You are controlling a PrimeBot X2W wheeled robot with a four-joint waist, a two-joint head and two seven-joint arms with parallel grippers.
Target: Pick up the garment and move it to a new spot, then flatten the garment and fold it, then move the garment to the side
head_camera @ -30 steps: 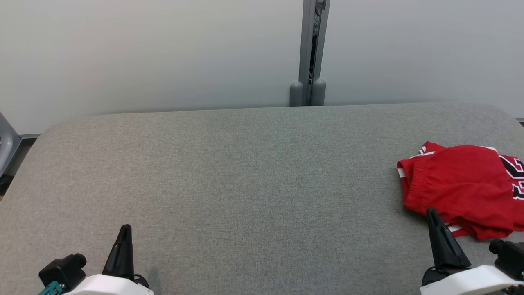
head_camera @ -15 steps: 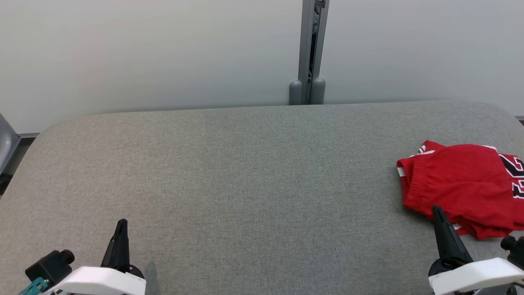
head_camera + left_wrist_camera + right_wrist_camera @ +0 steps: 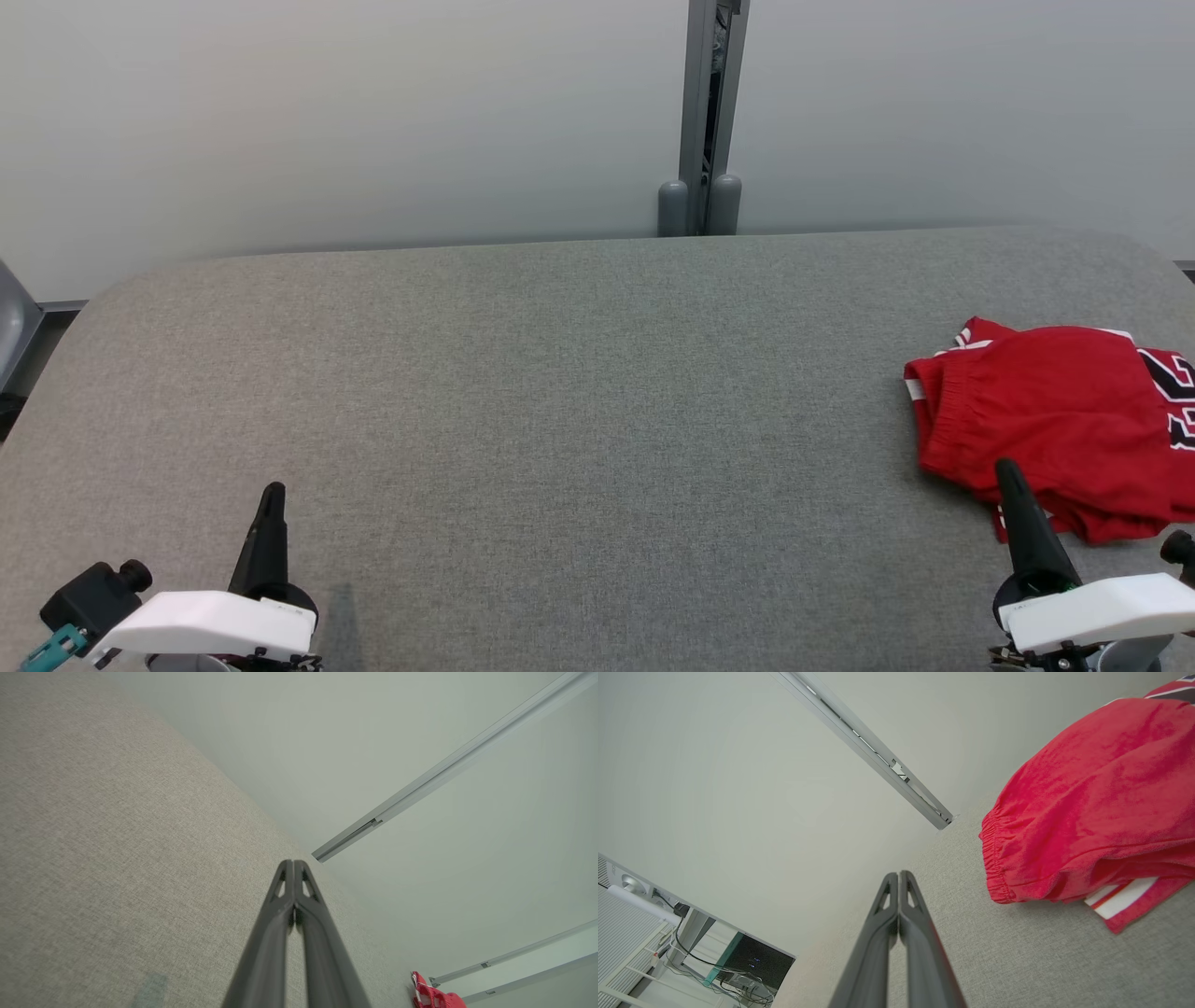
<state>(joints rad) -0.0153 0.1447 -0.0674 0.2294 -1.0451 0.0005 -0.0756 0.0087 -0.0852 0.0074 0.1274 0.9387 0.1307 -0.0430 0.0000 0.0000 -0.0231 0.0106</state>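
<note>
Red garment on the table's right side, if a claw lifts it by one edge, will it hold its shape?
Probably not: the red garment lies in soft rumpled folds on the table, so it should sag and hang. Its layers overlap, a striped edge poking out underneath, so it may unfold when lifted. It looks thin, likely light.

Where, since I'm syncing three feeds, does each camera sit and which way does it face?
Head view: on the head, looking forward and down over the table to the wall; left end effector lower left, right end effector lower right, both shut.
Left wrist view: on the left wrist, looking along its fingers across the table.
Right wrist view: on the right wrist, looking along its fingers past the red garment.
Shared: all three show the garment.
</note>
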